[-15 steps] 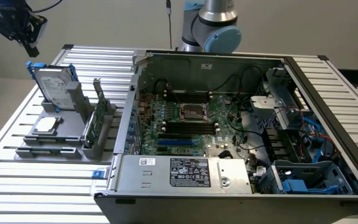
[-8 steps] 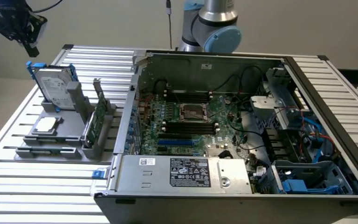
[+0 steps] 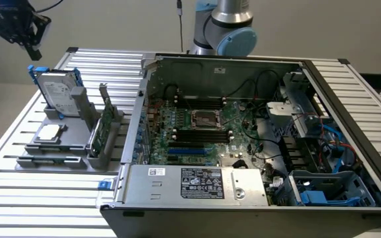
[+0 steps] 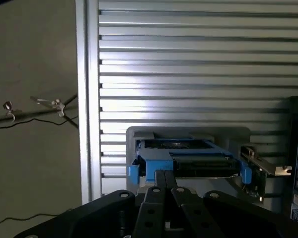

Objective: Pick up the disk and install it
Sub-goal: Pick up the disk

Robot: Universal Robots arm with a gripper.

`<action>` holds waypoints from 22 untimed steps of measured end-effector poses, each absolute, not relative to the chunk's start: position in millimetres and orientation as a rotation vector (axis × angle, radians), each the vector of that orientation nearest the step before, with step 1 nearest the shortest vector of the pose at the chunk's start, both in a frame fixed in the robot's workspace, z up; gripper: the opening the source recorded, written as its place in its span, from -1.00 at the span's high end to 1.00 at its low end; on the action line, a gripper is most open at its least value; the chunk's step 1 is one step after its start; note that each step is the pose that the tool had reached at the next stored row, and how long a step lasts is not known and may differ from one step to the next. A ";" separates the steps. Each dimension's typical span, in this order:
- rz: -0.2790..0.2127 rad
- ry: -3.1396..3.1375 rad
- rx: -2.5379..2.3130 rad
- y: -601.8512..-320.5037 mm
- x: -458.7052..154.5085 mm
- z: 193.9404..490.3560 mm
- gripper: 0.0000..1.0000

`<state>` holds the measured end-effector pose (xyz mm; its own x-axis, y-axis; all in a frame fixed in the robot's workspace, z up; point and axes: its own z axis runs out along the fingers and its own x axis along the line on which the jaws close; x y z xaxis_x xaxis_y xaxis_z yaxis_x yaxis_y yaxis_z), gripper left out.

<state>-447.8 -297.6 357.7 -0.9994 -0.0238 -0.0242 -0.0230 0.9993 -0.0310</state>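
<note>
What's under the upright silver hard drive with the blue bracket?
A grey plastic holder on the slatted metal table, holding the hard drive upright. The holder covers the table beneath.

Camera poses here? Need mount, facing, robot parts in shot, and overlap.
Exterior view: off the arm, raised, looking down across the table at the open case; the arm and gripper are in shot, the gripper above the disk.
Wrist view: on the wrist, looking past the shut gripper at the disk standing in its holder.
Shared: gripper, disk, holder, card, table.
</note>
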 end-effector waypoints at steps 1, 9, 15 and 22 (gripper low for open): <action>-0.048 3.116 -0.065 -297.6 -447.8 357.7 0.79; -0.045 3.105 -0.289 -297.6 -447.9 357.7 0.79; -0.044 3.091 -0.446 -297.6 -447.9 357.5 0.79; -0.043 3.071 -0.616 -297.6 -447.9 357.3 0.79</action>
